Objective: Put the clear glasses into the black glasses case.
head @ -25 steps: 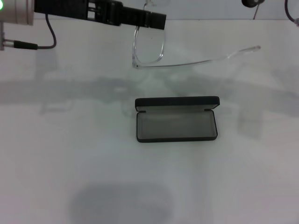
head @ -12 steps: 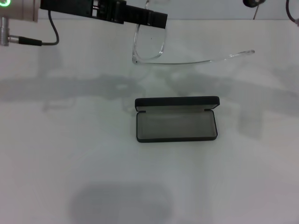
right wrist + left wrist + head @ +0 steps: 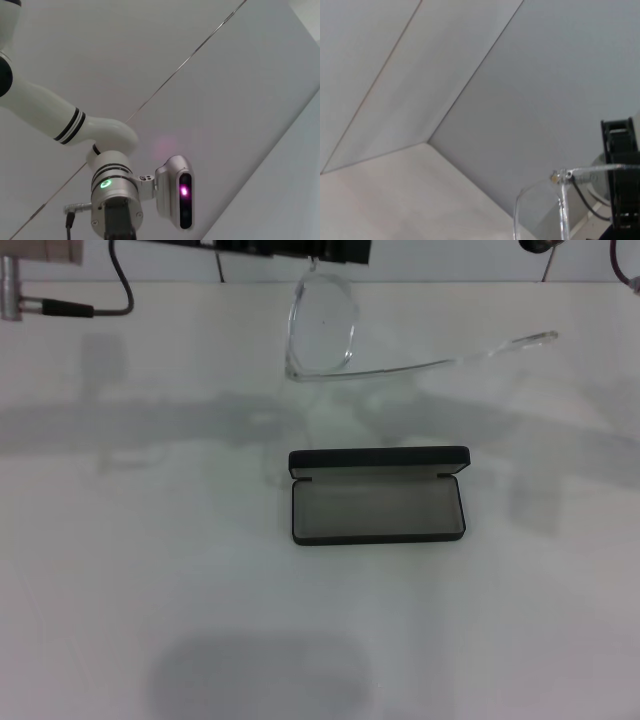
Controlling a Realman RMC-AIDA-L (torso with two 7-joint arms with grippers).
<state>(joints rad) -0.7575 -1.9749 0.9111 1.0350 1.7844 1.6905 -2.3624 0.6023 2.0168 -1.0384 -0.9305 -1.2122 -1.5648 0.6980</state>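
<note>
The clear glasses (image 3: 322, 328) hang in the air above the far side of the table, behind the case. One lens faces me and a long temple arm (image 3: 500, 347) stretches out to the right. My left gripper (image 3: 332, 252) holds them by the top of the frame at the upper edge of the head view. The left wrist view shows a lens rim and hinge of the glasses (image 3: 559, 176) close up. The black glasses case (image 3: 378, 496) lies open in the middle of the table, grey lining up and lid standing at the back. Only a dark bit of my right arm (image 3: 536, 245) shows at the far right top.
The white table (image 3: 150, 570) carries only the case. A black cable (image 3: 118, 295) hangs from the left arm at the top left. The right wrist view shows the left arm's wrist (image 3: 112, 187) with a green light and walls behind it.
My left arm has risen toward the top edge of the view, lifting the glasses a little higher. The temple arm tip has swung slightly. The case has not moved.
</note>
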